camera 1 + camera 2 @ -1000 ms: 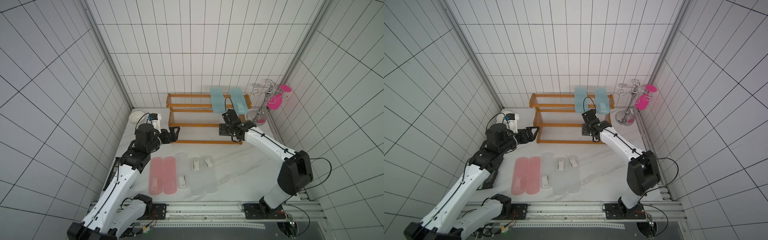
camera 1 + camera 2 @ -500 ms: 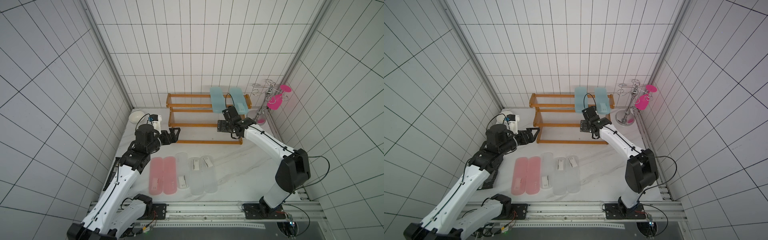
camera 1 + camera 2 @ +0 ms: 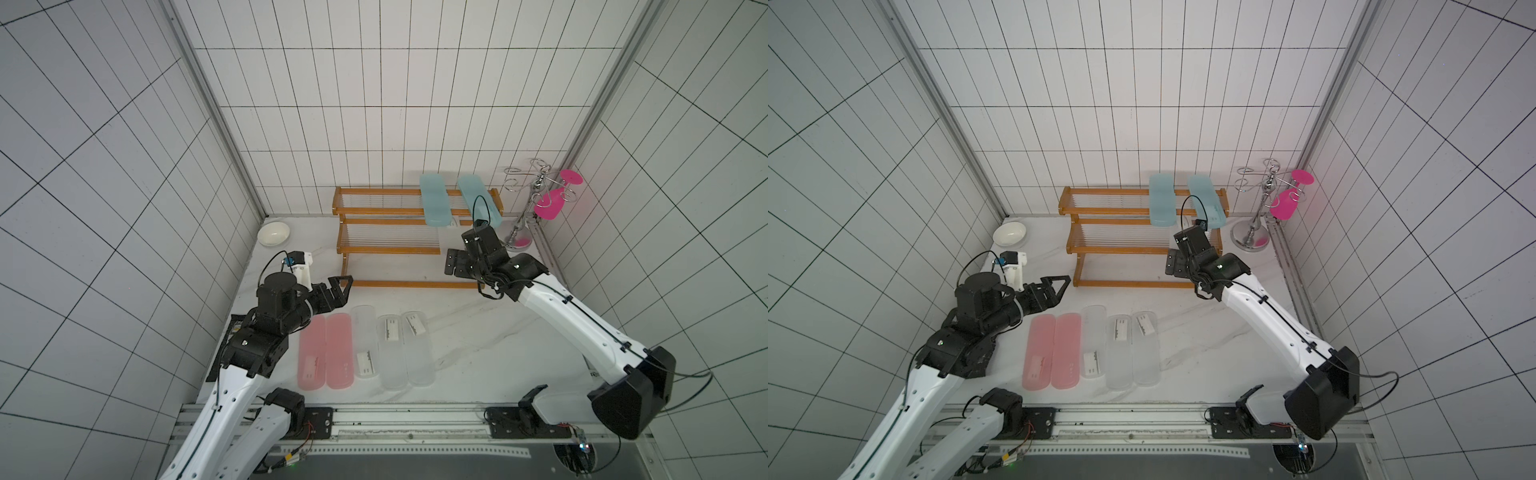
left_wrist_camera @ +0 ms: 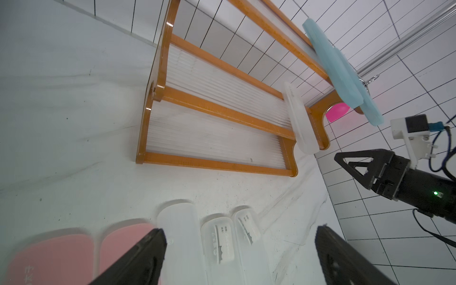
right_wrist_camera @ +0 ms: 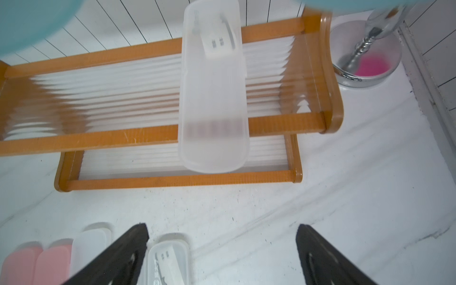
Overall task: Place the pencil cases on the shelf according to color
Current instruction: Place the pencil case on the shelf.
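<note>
Right fingers (image 5: 116, 256) spread, just released | clear case (image 5: 213, 98) lies on shelf (image 5: 98, 139) middle tier | left fingers (image 4: 138, 259) spread | five more to shelve

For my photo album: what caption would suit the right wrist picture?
Clear case lying across the shelf's middle tier, seen past the open right gripper.

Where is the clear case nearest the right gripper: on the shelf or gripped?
On the shelf: the clear case lies across the middle tier's rods, overhanging the front rail; the right gripper is open, off it.
</note>
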`<state>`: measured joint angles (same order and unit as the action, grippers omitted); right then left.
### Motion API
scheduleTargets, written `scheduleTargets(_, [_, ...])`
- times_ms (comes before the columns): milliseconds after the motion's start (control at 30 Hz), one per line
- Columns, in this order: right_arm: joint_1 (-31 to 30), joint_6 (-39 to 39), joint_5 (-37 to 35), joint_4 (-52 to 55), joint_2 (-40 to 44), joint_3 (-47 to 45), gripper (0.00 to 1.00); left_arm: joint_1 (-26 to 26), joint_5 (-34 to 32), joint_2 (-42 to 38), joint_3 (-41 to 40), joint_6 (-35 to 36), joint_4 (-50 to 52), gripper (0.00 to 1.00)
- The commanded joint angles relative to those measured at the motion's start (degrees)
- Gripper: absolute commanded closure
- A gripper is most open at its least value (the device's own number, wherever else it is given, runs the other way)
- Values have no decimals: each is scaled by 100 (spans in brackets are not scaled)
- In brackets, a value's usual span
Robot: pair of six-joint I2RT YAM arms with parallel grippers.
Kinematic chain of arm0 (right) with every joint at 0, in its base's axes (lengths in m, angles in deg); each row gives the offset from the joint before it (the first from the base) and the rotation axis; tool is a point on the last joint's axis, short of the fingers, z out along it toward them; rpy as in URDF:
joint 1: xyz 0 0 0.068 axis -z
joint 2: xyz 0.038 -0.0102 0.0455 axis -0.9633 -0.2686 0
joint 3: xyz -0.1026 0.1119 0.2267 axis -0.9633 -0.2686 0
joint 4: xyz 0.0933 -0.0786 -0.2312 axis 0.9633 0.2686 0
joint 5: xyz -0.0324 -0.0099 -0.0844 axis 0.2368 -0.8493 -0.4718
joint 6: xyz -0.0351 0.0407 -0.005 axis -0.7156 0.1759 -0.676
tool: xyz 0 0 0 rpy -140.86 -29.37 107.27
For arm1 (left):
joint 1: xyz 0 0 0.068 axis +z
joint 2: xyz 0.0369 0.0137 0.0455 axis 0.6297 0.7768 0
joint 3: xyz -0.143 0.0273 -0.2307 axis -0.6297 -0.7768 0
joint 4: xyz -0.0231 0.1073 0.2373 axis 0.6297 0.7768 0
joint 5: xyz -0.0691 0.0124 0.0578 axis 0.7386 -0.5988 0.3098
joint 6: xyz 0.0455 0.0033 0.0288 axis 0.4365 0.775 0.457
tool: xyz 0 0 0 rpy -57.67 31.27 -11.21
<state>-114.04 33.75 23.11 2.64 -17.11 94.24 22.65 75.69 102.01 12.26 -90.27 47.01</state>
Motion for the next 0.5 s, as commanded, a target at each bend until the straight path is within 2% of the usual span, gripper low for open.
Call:
scheduleTargets(0, [-257,357,-203,442,515,-493,2,-5,102,-180,-282,-404,303,1])
scheduleTargets(100, [-582,601,-223,464,1006,-963,3,-172,-20,-258,-524,-694,332,2])
scheduleTargets(233, [-1092,959,-286,532,1403,-1482,3,-677,-494,-119,-579,-941,537,2])
scheduleTargets(467, [-2096,1702,-233,-155,1352,-2445,4,-1025,-686,91,-820,-1203,441,2])
